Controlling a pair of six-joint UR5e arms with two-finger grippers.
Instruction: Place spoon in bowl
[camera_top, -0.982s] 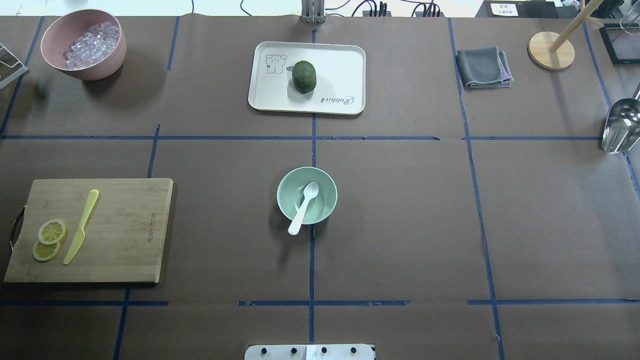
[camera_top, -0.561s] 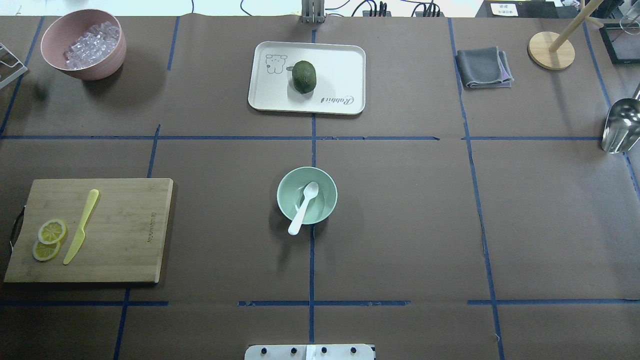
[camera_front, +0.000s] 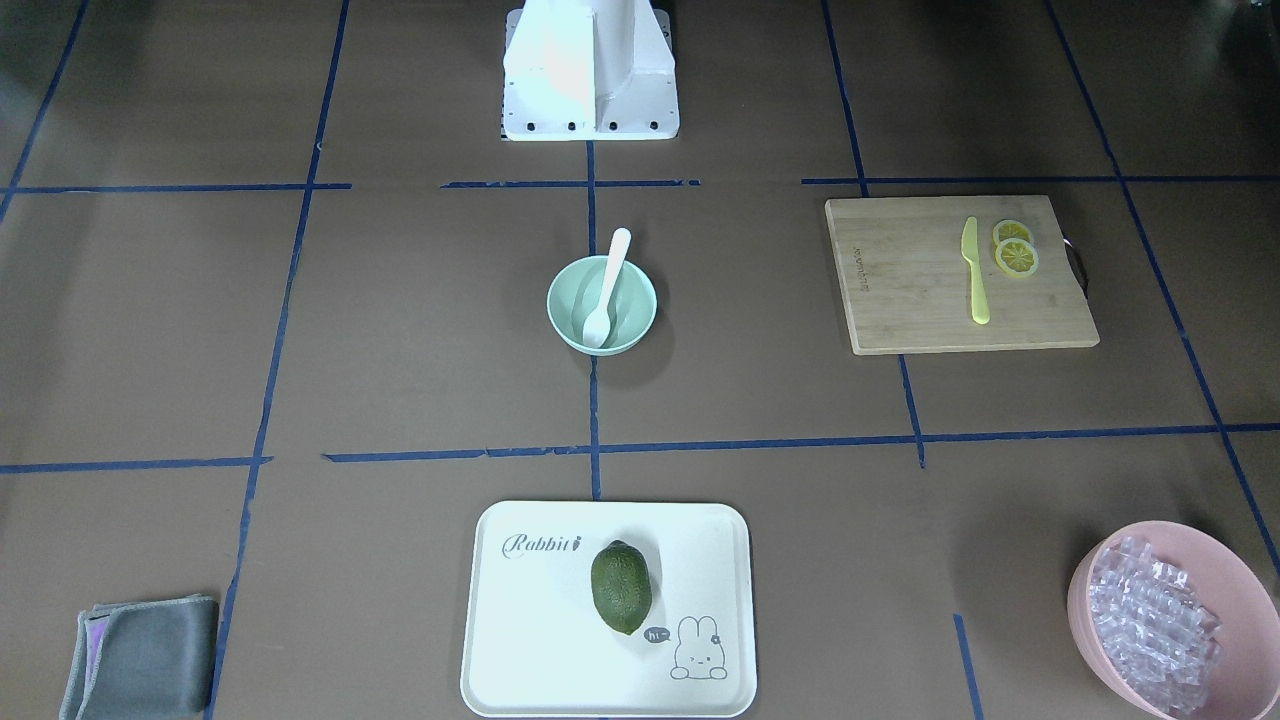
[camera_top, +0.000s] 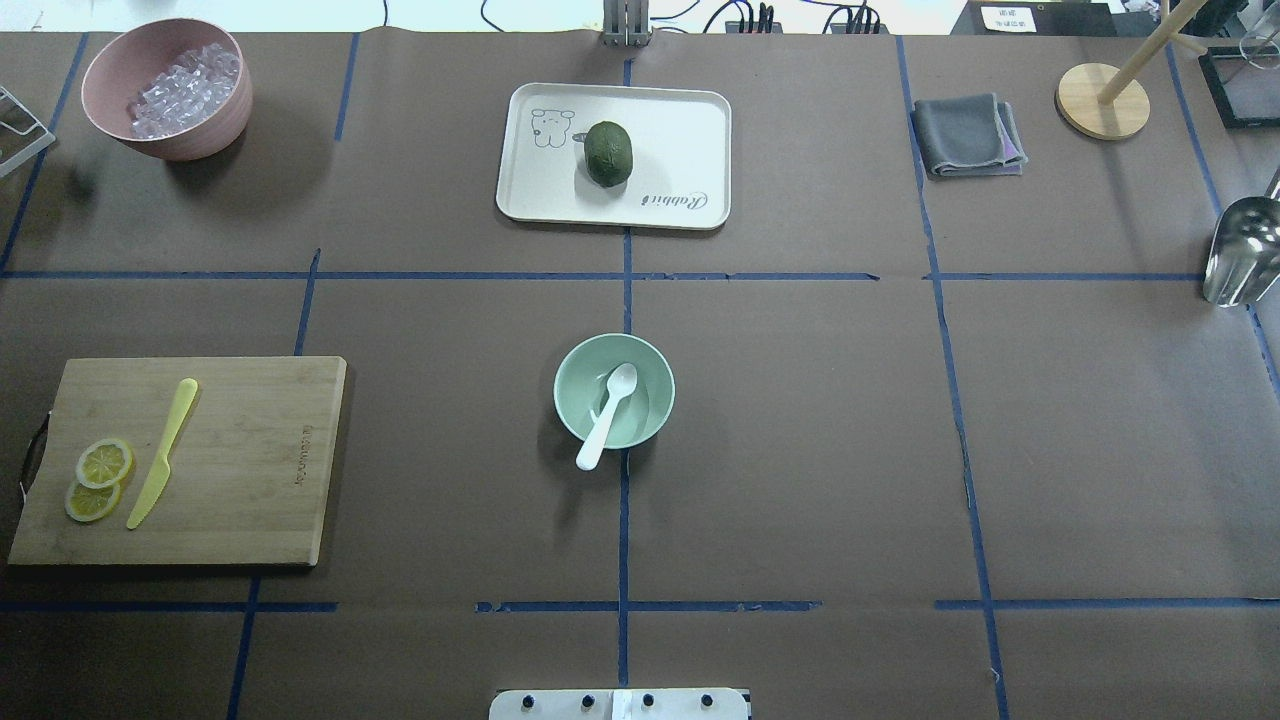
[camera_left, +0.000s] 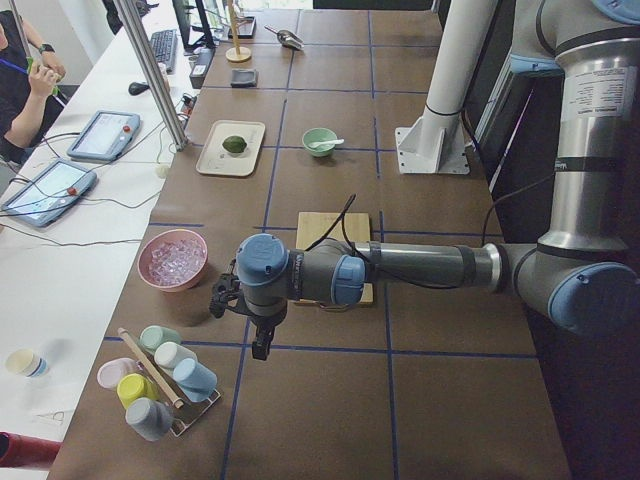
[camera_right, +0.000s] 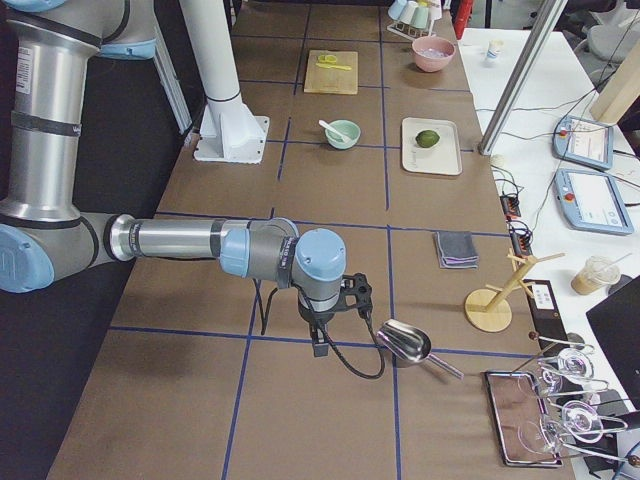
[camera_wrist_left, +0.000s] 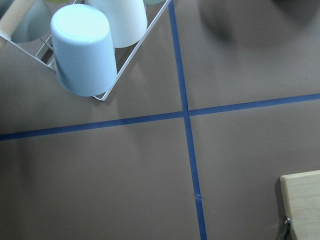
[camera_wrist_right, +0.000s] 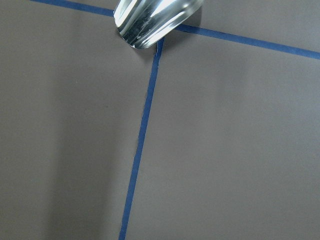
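the left claw (camera_left: 260, 348) hung over the bench (camera_top: 800, 450) near a rack of cups (camera_left: 190, 377), and the right claw (camera_right: 320, 346) hung just beside a metal scoop (camera_right: 405, 343). both were spread wide open. the spoon (camera_top: 604, 417) lay in the bowl (camera_top: 570, 392) at the bench's middle, its scoop inside and its handle leaning over the rim on the robot's side, well apart from both claws.
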